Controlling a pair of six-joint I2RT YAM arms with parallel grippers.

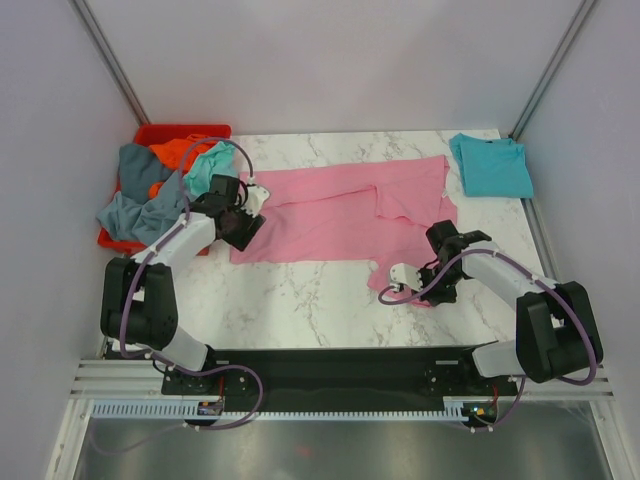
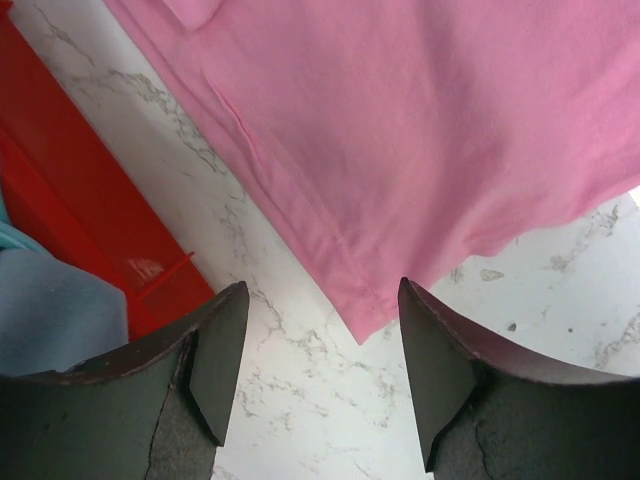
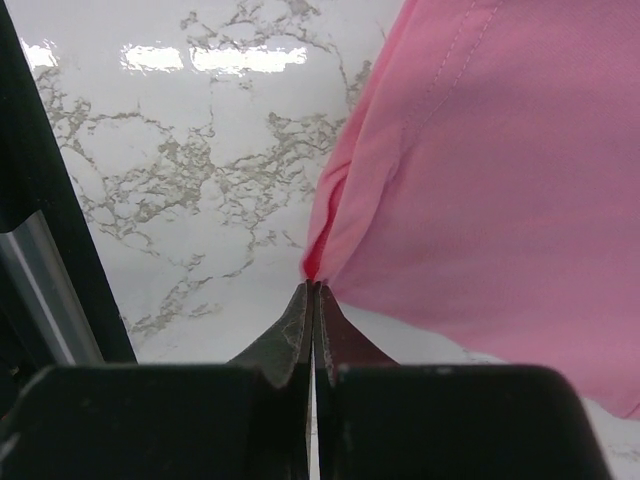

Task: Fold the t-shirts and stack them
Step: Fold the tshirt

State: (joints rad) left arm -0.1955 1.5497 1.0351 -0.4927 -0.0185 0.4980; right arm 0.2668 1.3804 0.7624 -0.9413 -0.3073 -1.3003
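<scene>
Piled shirts (image 1: 140, 195) are hiding most of the red bin (image 1: 195, 131), upper left; wrist views are cropping the pink shirt (image 3: 500, 180).

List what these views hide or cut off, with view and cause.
1. Top view: floor of the red bin, buried under heaped shirts; count unclear.
2. Right wrist view: how much pink t-shirt the shut right gripper pinches, hidden by its jaws.
3. Left wrist view: the pink t-shirt's extent, cut by the frame.

Illumination is bright, even and diffuse in all views; shadows are faint and soft-edged. White glare bars lie on the glossy white marble-patterned counter (image 3: 200, 150) in the right wrist view. Stitching on the pink cloth t-shirt (image 3: 500, 180) is sharply focused.
</scene>
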